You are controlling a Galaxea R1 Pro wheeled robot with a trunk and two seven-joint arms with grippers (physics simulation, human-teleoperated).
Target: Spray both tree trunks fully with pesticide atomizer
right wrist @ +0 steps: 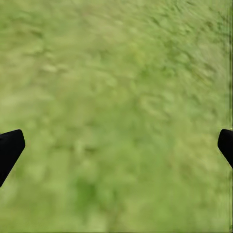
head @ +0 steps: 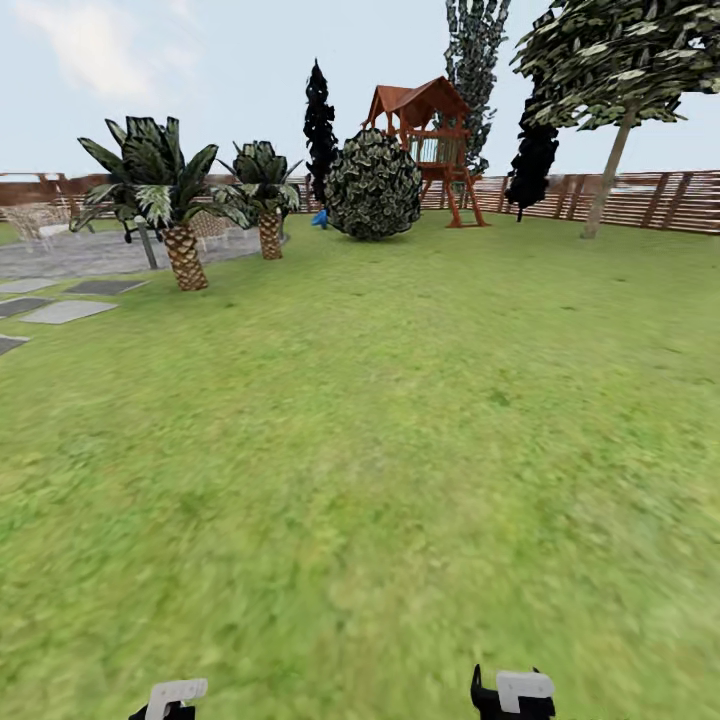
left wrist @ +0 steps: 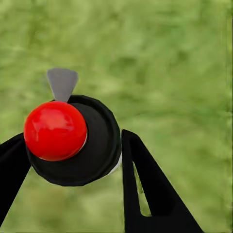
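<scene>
Pesticide atomizer (left wrist: 73,141) in left pincer (left wrist: 73,160)

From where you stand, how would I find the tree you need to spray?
Follow the brown slat fence to its right end. There a tree leans on a thin, pale, bare trunk, its leaves only up high, unlike the black cypress beside it.

Left gripper (left wrist: 73,160): flat matte-black wedge fingers (left wrist: 145,189), one with a slot cutout; right gripper (right wrist: 116,145) same black; head view shows white blocks on black wrist housings.
</scene>
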